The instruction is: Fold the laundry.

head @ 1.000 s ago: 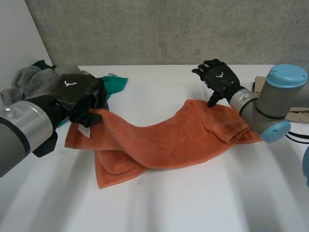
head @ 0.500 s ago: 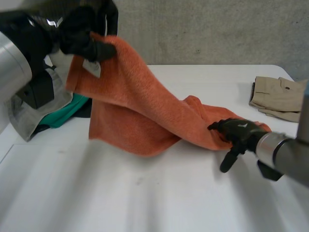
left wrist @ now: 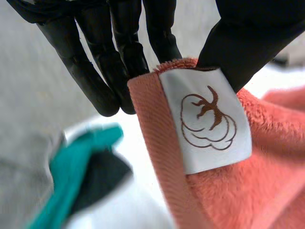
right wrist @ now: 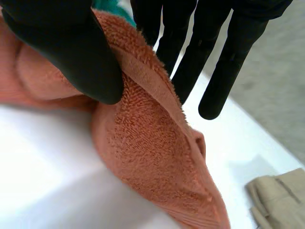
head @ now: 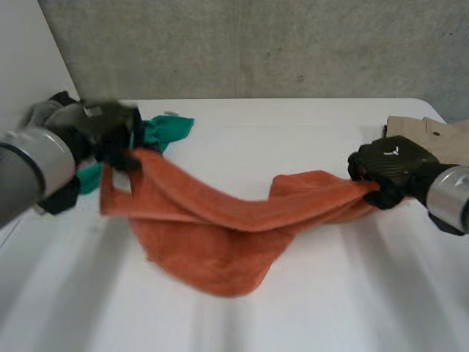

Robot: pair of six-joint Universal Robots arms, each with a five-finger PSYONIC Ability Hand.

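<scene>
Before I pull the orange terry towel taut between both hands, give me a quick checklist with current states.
1. Left hand pinching the orange terry towel at the corner with the white label: ok.
2. Right hand pinching the towel's opposite edge: ok.
3. Towel flat between the hands: not ok, its middle sags in folds toward the white table.
4. Towel free of the teal cloth beside the left hand: ok.

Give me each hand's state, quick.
Left hand: shut on the towel, pinching its edge by the label.
Right hand: shut on the towel, pinching its far end.
</scene>
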